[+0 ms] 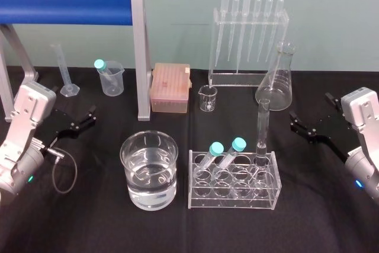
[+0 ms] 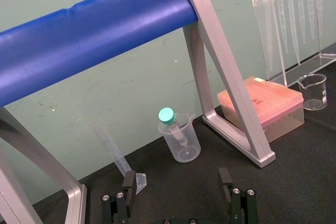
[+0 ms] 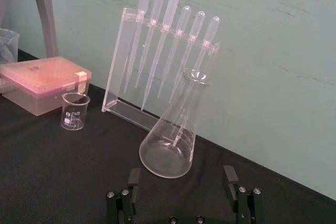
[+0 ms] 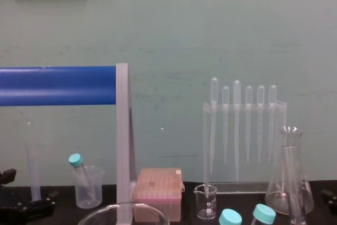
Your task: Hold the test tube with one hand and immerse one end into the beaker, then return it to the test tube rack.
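We saw the test tube (image 1: pixel 262 125) as a slim, clear, uncapped glass tube. It stood upright in the back right hole of the clear test tube rack (image 1: pixel 234 197), right of centre in the head view, with its open rim well above the rack's top. Two teal-capped tubes (image 1: pixel 218 148) leaned in the rack to its left. The beaker (image 1: pixel 148 173), wide and partly filled with clear liquid, stood just left of the rack on the black counter (image 1: pixel 89 217).

The tube's lower end was hard to make out behind the rack's walls. In the chest view the bottom edge cut off all but the beaker's rim.

The left gripper (image 1: pixel 90 115) hovered at mid-left, well apart from the tube, its fingers spread wide and holding nothing. The right gripper (image 1: pixel 296 125), at mid-right, was nearer the tube without touching it, equally wide and empty.
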